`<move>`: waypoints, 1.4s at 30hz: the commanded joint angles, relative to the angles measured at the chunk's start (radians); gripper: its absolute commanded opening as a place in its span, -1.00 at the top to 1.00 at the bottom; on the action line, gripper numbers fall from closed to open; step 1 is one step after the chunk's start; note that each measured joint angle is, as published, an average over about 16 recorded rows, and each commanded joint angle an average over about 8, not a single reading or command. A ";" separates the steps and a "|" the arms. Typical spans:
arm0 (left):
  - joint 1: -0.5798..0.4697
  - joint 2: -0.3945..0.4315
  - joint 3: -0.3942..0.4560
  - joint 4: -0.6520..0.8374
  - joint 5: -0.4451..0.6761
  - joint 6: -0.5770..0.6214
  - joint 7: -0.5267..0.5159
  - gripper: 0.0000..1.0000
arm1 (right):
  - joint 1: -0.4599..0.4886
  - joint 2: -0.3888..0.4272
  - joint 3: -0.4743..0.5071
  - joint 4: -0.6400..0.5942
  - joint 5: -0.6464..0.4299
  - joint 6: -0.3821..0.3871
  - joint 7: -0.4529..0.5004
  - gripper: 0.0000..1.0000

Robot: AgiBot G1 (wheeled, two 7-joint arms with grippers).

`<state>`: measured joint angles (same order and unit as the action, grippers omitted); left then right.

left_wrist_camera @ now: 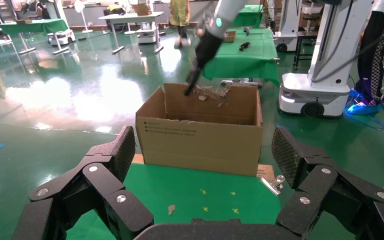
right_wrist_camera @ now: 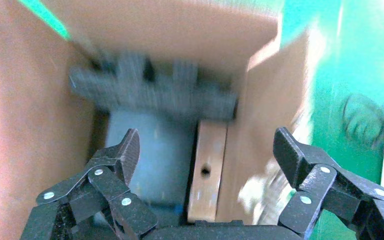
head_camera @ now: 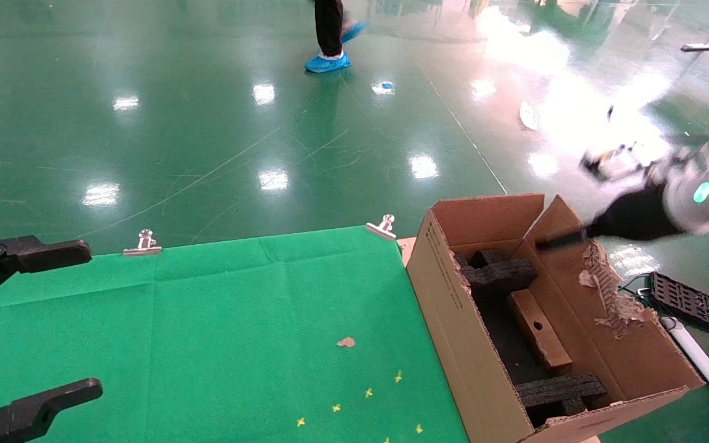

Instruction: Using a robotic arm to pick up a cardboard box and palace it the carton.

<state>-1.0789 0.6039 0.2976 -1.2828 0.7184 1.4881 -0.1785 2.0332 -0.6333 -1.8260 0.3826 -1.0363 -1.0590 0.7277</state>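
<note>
One cardboard box (head_camera: pixel 539 329) lies flat inside the single carton (head_camera: pixel 471 344), between two black foam inserts (head_camera: pixel 499 274), the carton standing against the right edge of the green-covered table (head_camera: pixel 207 320). The robotic arm, the right one, hangs blurred above the carton's torn right flap, and its gripper (right_wrist_camera: pixel 205 150) holds its fingers wide apart with nothing between them, seemingly just over the box. The left gripper (left_wrist_camera: pixel 202 155) waits at the table's left edge, likewise spread and empty; two metal clips (head_camera: pixel 143 243) pin the cloth's far edge.
</note>
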 commanded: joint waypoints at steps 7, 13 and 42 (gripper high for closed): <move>0.000 0.000 0.000 0.000 0.000 0.000 0.000 -1.00 | 0.161 0.072 0.039 0.154 -0.007 0.025 -0.081 -1.00; 0.000 0.000 0.001 0.000 -0.001 0.000 0.000 -1.00 | 0.167 0.111 0.040 0.278 -0.036 0.093 -0.108 -1.00; -0.001 -0.001 0.002 0.001 -0.002 -0.001 0.001 -1.00 | -0.306 0.076 0.675 0.562 0.101 -0.112 -0.290 -1.00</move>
<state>-1.0795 0.6032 0.2999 -1.2815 0.7169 1.4876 -0.1772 1.7273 -0.5568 -1.1502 0.9451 -0.9351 -1.1717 0.4371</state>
